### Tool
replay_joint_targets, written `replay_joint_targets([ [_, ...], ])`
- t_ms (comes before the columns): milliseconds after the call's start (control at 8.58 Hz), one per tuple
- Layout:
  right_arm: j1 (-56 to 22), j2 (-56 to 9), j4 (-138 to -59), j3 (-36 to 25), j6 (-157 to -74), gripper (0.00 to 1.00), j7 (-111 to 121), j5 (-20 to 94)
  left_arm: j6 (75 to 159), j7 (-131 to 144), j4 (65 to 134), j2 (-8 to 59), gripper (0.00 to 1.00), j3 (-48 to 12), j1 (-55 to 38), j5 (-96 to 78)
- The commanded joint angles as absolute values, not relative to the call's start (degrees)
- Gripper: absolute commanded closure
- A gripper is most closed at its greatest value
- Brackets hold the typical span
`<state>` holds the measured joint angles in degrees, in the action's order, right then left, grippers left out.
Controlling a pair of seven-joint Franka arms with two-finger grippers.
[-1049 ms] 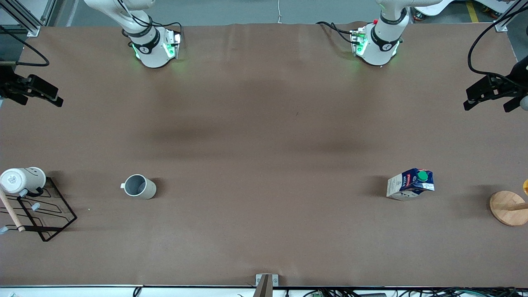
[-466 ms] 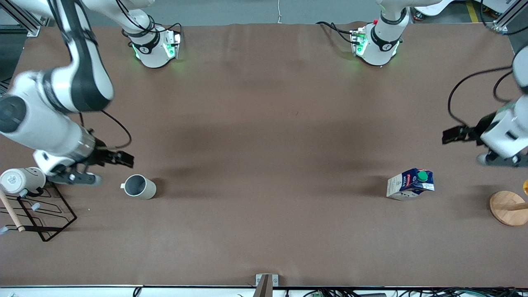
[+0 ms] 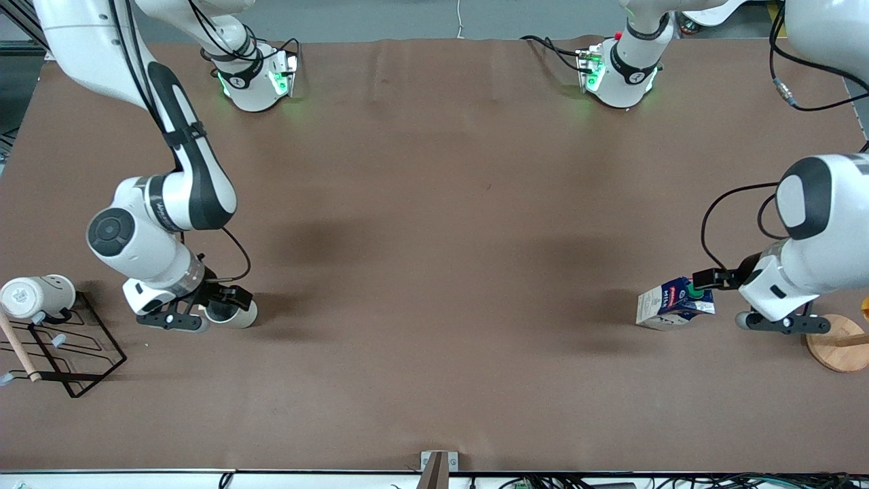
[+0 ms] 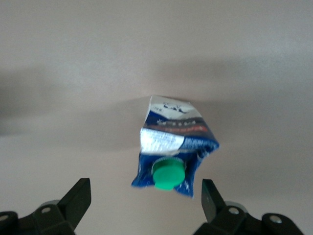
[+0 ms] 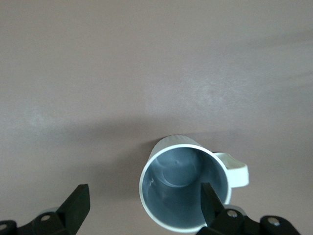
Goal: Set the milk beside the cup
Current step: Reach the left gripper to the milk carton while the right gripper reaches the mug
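Hands newly over milk [image 3: 675,303] and cup [image 3: 234,314], open.

Left arm reaches down from its base to the left arm's end of the table, left gripper [image 4: 144,203] low, fingers spread wide, pointing down. Right arm bends down at the right arm's end, right gripper [image 5: 142,205] low, fingers spread too.

The milk [image 3: 675,304] is standing toward the left arm's end of the table, the left gripper [image 3: 706,279] hanging just beside it; the right gripper [image 3: 204,314] is covering the cup [image 3: 234,315].
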<state>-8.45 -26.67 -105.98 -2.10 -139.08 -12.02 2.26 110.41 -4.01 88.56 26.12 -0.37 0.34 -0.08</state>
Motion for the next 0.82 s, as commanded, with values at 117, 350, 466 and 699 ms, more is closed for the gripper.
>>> replay_joint_targets([
  [117,-9.49,-28.03,-106.52,-2.20,-143.25,0.00,-13.10,2.81,115.03,-3.25,90.34,27.33,0.00,-0.70,0.17,-2.20],
  [350,-9.49,-29.43,-106.52,-2.29,-143.44,0.00,-13.01,2.81,118.81,-3.34,93.15,27.51,0.00,-0.70,-0.09,-2.20],
  [466,-9.49,-29.62,-106.61,-2.29,-143.35,0.00,-13.01,2.81,119.79,-3.34,94.03,27.51,0.00,-0.79,-0.17,-2.20],
  [699,-9.49,-29.71,-106.52,-2.20,-143.17,0.09,-13.09,2.81,120.15,-3.25,94.48,27.42,0.13,-0.88,-0.18,-2.20],
])
